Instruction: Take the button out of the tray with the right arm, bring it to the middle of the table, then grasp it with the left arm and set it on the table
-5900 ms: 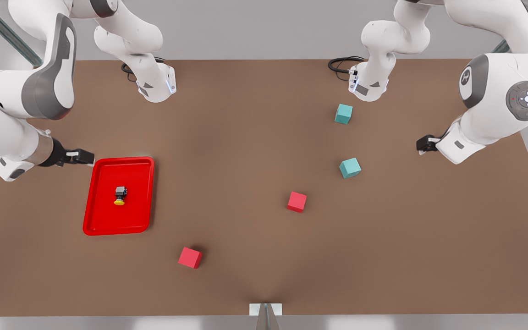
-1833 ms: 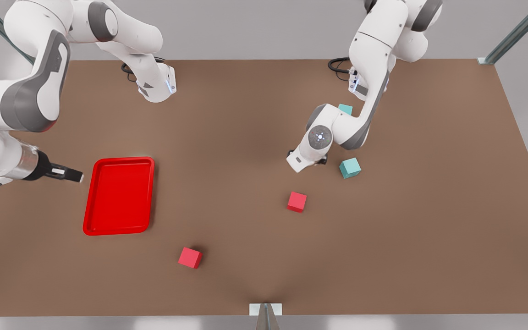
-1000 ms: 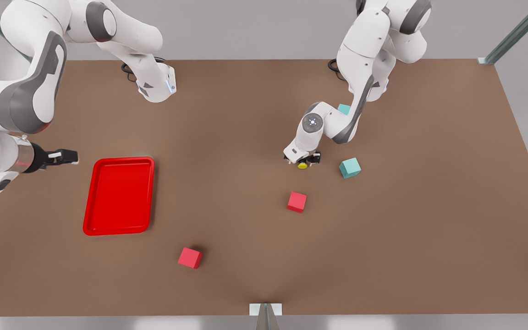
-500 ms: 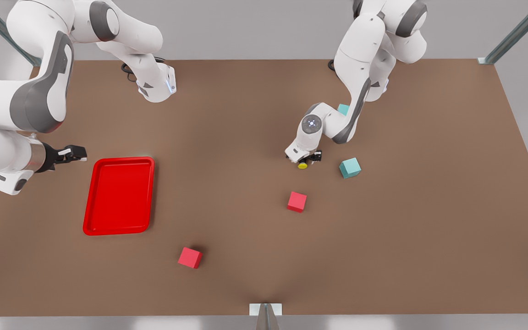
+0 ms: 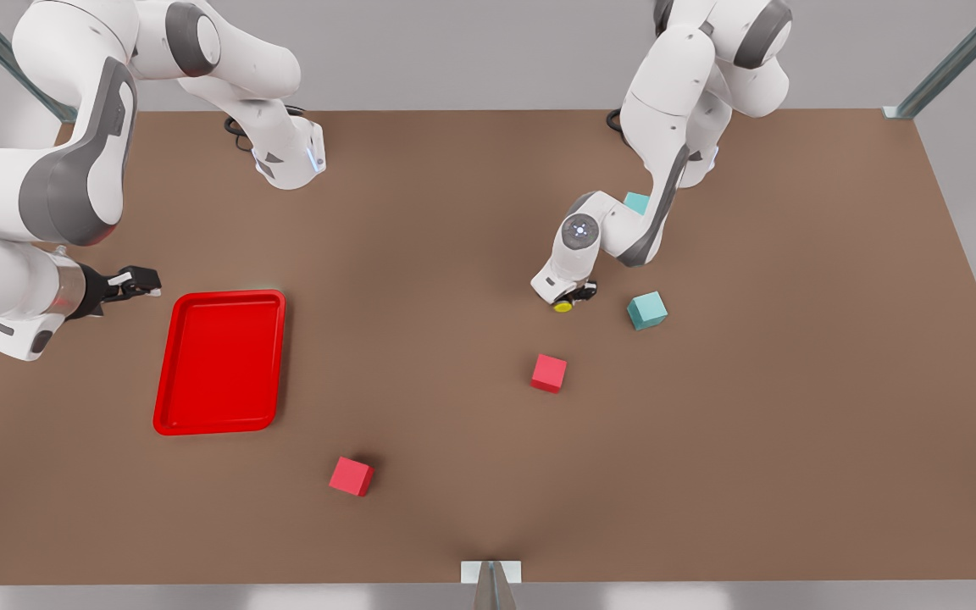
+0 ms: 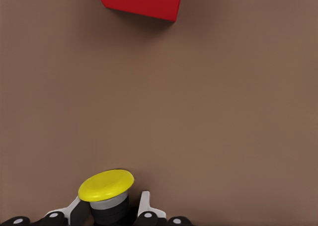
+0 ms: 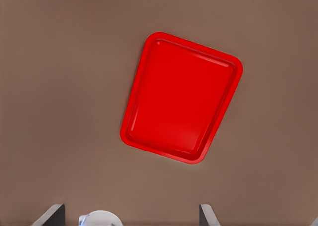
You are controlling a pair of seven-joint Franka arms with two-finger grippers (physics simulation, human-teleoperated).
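A simulated robot lab: bare brown table (image 5: 454, 254), grey surround.

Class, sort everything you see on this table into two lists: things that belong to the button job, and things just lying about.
Belongs to the job:
button, held by the left gripper
tray
right gripper, beside the tray
table

Just lying about:
two red cubes
two teal cubes

You're looking at a matt brown bench (image 5: 454, 254) with no sheen. The tray (image 5: 219, 363) reads as glossy red plastic with smooth, rounded edges. The button (image 6: 106, 185) has a smooth yellow plastic cap. The red cube (image 5: 548, 373) looks matt, as does the teal cube (image 5: 646, 310).
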